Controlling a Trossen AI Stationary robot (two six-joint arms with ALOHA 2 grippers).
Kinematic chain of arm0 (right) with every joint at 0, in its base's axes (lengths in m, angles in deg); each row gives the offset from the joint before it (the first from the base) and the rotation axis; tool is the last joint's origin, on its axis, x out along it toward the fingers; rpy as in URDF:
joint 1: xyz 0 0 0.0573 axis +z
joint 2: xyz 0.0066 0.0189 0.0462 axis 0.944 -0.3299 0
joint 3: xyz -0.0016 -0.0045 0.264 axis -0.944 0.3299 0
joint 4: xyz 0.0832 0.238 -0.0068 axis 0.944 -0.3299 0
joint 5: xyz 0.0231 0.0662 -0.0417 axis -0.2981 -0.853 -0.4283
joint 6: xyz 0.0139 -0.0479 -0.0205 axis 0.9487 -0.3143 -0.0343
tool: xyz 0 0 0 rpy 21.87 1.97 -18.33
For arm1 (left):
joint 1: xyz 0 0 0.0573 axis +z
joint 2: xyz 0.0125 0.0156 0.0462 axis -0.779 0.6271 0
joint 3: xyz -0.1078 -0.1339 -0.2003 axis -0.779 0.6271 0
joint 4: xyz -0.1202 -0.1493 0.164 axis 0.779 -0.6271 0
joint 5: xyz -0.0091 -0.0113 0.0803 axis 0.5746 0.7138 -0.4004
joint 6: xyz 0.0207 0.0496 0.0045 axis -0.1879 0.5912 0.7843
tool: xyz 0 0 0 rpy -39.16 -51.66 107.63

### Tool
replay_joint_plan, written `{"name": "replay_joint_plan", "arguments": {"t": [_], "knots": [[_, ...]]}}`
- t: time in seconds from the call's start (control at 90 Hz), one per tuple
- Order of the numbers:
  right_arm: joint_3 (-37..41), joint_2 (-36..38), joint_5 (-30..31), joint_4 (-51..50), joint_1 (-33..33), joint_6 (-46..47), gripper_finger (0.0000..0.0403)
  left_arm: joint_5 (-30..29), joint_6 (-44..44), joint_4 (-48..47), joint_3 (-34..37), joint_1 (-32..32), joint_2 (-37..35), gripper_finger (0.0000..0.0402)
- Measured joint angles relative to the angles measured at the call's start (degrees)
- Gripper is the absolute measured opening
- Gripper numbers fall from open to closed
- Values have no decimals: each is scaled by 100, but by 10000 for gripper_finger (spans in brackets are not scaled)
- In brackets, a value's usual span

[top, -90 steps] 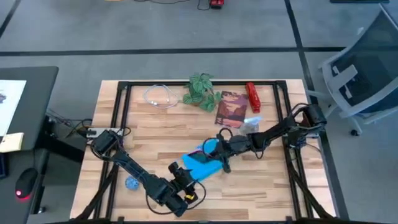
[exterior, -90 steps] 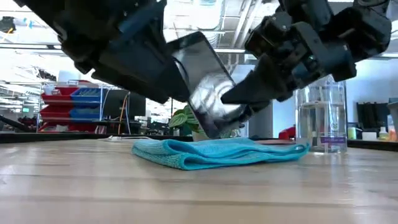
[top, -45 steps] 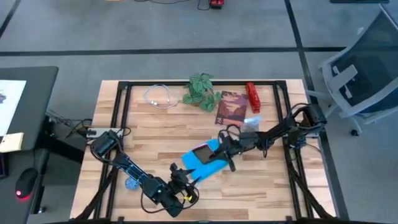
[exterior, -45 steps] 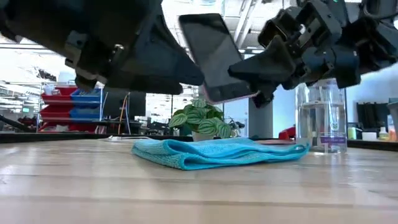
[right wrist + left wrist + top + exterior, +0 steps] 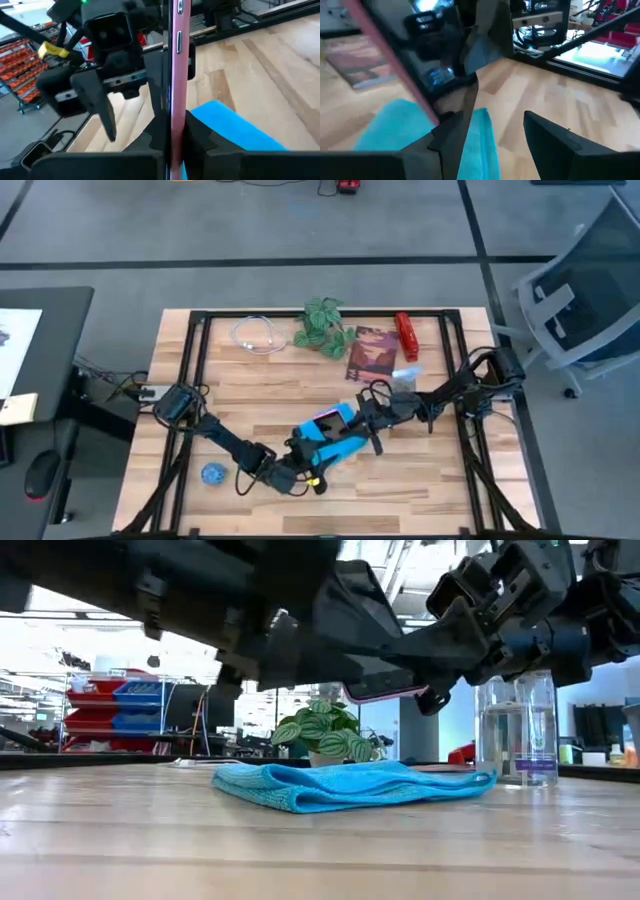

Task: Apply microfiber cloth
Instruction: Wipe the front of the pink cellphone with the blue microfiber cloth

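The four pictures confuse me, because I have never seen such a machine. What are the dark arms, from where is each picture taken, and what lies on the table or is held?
This is a robot with two dark jointed arms, each ending in a two-finger gripper. One picture looks straight down on the table, one looks level across its top, and two come from cameras on the arms' wrists.

On the wood lie a sky-blue microfiber cloth, a small blue ball, a potted plant, a book, a white cable and a clear bottle.

The right gripper holds a black phone with a pink edge in the air above the cloth. The left gripper is open and empty, close to the phone, over the cloth's near end.
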Motion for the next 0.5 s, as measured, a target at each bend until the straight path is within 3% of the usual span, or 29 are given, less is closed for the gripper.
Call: {"name": "replay_joint_plan", "arguments": {"t": [0.2, 0.344, 0.5], "knots": [[0, 2, -51, -95, 9, 0, 16, -27, 58, -20, -7, -26, 0, 124], [2, 2, -88, -145, 16, 0, 15, -449, 254, 21, -7, -108, 0, 77], [2, 1, -91, -188, 15, -44, 15, -365, 185, -95, -9, -180, 0, 53]]}}
